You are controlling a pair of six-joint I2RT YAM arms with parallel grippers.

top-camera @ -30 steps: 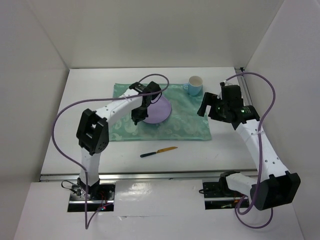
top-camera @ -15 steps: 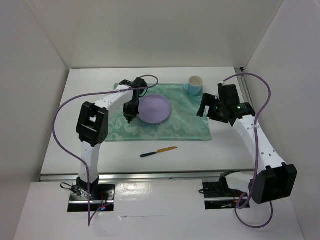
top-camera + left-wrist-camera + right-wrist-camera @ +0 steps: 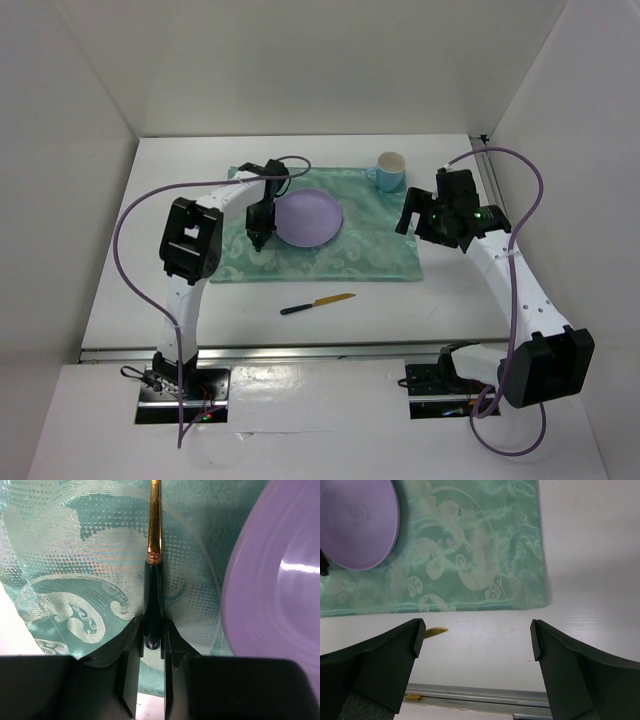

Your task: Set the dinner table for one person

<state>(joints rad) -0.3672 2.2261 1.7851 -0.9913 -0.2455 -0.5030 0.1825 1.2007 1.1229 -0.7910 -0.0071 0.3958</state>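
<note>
White table [image 3: 150, 260], white walls [image 3: 300, 70]; teal mat [image 3: 370, 245] centre. Left pincer [image 3: 152, 632] low over mat, clamped on dark-handled utensil [image 3: 152, 595] left of plate [image 3: 312, 217]. Right pincer [image 3: 477, 635] above table's right side, jaws apart.

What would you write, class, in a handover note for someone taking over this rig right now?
Left gripper: shut on the dark handle of a gold-tipped utensil, held over the teal mat just left of the plate. Fork or spoon, cannot tell.
Right gripper: open, holding nothing, above the mat's right edge.
Done: the purple plate sits on the mat, and the cup stands at its far right corner.
Left: release the utensil beside the plate, then probably fetch the knife, which lies on the bare table near the mat's near edge.
</note>
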